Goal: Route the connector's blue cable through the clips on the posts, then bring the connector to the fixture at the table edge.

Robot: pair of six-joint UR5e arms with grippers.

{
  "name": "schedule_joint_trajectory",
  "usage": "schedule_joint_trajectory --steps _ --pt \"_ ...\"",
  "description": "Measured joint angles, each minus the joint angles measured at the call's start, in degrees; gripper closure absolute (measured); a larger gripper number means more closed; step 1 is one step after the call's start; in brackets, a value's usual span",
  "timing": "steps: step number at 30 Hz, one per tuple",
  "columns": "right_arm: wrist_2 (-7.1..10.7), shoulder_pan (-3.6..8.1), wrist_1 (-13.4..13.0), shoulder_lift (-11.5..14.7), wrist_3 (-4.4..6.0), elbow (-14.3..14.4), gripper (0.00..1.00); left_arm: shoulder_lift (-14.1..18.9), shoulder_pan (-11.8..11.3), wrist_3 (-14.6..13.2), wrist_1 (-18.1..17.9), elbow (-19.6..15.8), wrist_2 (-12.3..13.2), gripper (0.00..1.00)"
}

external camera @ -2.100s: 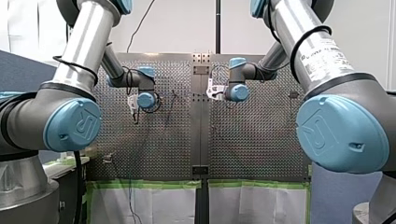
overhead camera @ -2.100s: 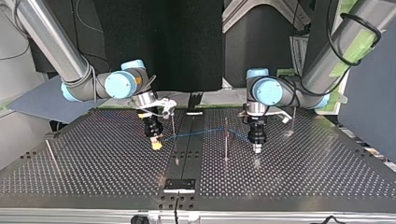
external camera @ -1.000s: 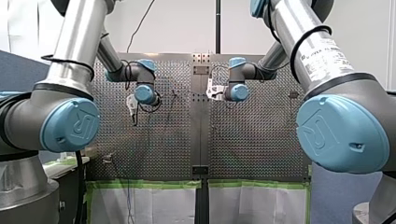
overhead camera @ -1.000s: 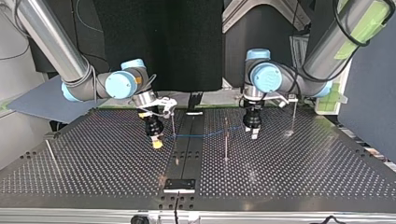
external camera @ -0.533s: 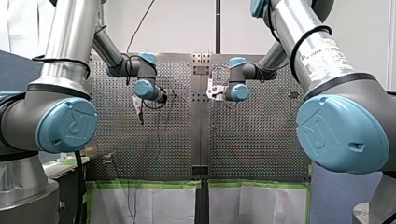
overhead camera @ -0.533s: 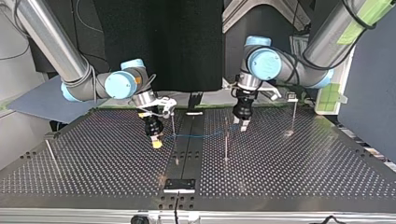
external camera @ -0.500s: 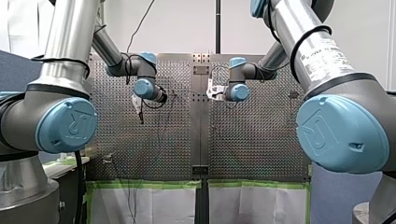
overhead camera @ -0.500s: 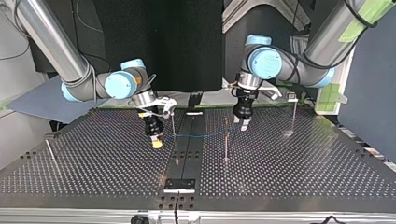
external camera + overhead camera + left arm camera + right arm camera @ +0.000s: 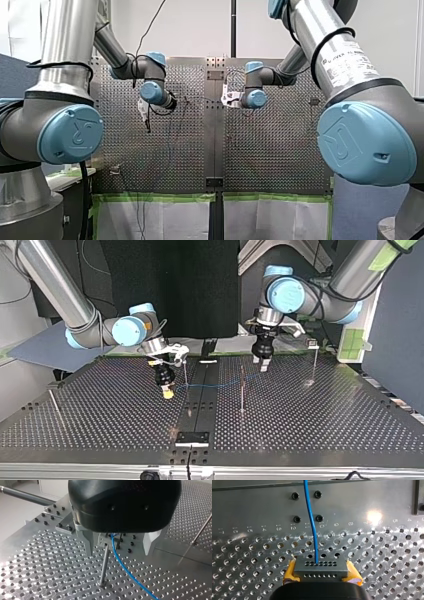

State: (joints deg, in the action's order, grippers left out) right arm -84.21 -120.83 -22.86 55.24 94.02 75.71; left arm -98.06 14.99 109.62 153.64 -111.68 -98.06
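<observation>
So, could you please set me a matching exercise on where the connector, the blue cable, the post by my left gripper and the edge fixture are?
Things:
1 connector
2 blue cable
3 post
4 fixture

Places:
A upright on the table, beside the cable
B at the table's near edge in the top view, apart from both grippers
C between my right gripper's yellow pads
D stretched from the connector towards my left gripper

Pairs: 1-C, 2-D, 3-A, 4-B

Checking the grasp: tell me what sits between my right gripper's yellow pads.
A grey connector, clamped by the right gripper; the blue cable leaves its top face. The gripper's body hides its rear part.
</observation>
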Motion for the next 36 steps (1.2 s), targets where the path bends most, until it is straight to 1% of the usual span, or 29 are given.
schedule_joint_trajectory --steps 5,10,13,16,19,22,25,31,36 --pt "0.0 0.07 0.37 0.0 0.08 0.01 1.0 2.22 0.31 -0.44 0.99 -1.19 -1.38 0.02" --pt "-0.11 0.39 1.96 -0.01 0.07 0.0 1.0 4.76 0.84 -1.77 3.29 -1.42 -3.76 0.02" --pt "-0.56 0.7 3.39 -0.01 -0.18 0.01 1.0 6.16 1.65 -3.02 4.68 -1.44 -4.31 0.02" --pt "-1.44 0.84 4.91 -0.02 -0.36 0.01 1.0 7.62 2.85 -4.46 5.44 -1.45 -4.94 0.02" --pt "-2.26 0.93 5.96 -0.01 -0.4 0.02 1.0 9.1 4.26 -5.64 5.26 -1.44 -6.1 0.02" --pt "-2.94 1.05 6.53 -0.01 -0.44 0.02 1.0 10.15 5.58 -6.07 4.39 -1.34 -7.36 0.02" --pt "-3.2 1.18 6.76 -0.01 -0.47 0.04 1.0 9.64 7.08 -6.23 3.19 -0.57 -8.84 0.02" --pt "-3.18 1.32 6.84 -0.01 -0.72 0.07 1.0 7.12 9.97 -6.59 2.06 2.03 -11.72 0.02" --pt "-3.13 1.41 6.72 -0.01 -0.84 0.08 1.0 4.86 12.26 -4.98 0.48 4.29 -14.01 0.02"
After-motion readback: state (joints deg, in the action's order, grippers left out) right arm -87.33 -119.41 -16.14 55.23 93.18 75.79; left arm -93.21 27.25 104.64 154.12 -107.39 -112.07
